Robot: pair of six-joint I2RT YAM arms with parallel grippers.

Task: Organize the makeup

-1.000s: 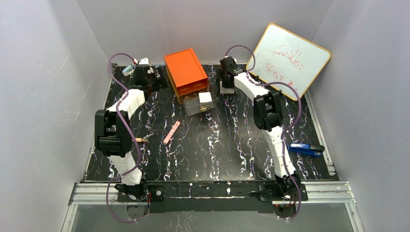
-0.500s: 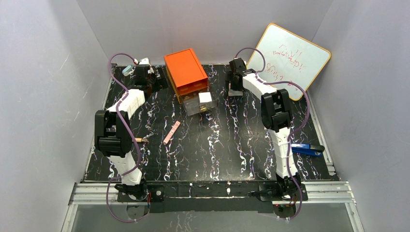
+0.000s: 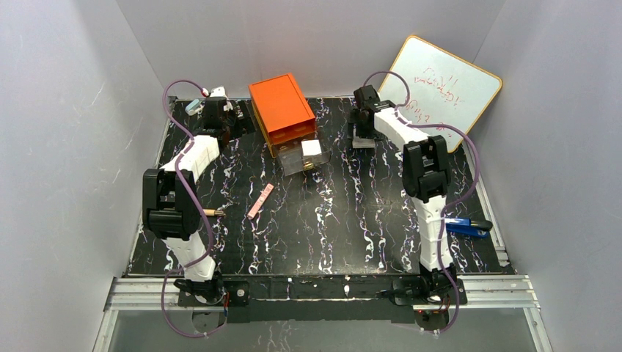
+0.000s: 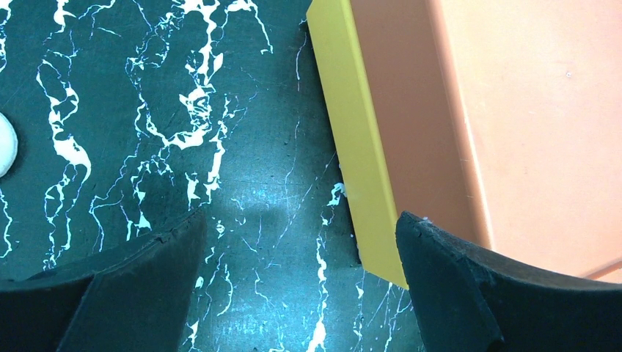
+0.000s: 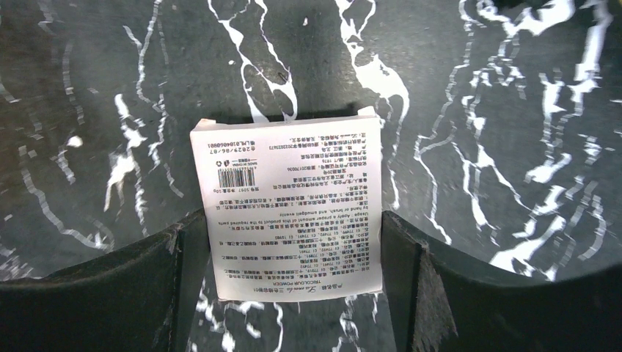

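Note:
My right gripper (image 3: 363,130) is at the back right of the table, shut on a flat white powder box (image 5: 287,198) with a printed label; both fingers press its sides. A slim pale-pink stick (image 3: 260,201) lies left of the table's middle. Next to the left arm's elbow lies a short gold-brown tube (image 3: 214,212). My left gripper (image 3: 227,121) stands open at the back left, right beside the orange drawer box (image 4: 440,125), with only bare table between its fingers (image 4: 455,286). A pale round thing (image 4: 4,143) shows at the left edge of the left wrist view.
The orange drawer box (image 3: 282,110) stands at the back centre, its clear drawer (image 3: 303,159) pulled out with a white item (image 3: 312,147) in it. A whiteboard (image 3: 440,88) leans at the back right. A blue stapler-like object (image 3: 466,226) lies near the right edge.
The right gripper has moved rightward along the back of the table, carrying the powder box with it. The left arm has not moved.

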